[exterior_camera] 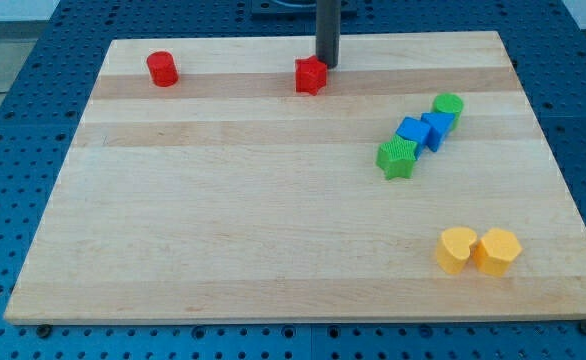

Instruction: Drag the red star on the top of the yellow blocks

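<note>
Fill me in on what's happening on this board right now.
My tip sits at the red star, just on its upper right side near the view's top edge. The job is to get that star to the two yellow blocks, which lie touching at the view's lower right, far from it. A red cylinder and a green-and-blue cluster stand apart.
</note>
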Controlling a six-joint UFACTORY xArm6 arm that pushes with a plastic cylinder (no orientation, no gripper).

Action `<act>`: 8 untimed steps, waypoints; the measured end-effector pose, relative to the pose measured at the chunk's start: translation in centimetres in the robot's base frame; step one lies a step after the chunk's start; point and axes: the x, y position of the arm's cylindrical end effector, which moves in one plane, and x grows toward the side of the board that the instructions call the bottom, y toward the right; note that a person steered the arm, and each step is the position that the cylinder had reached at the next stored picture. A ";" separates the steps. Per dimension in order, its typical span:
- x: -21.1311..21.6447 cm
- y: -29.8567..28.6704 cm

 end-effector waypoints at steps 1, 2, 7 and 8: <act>3.5 -4.1; 5.3 -6.4; 12.8 -11.8; 16.5 -11.8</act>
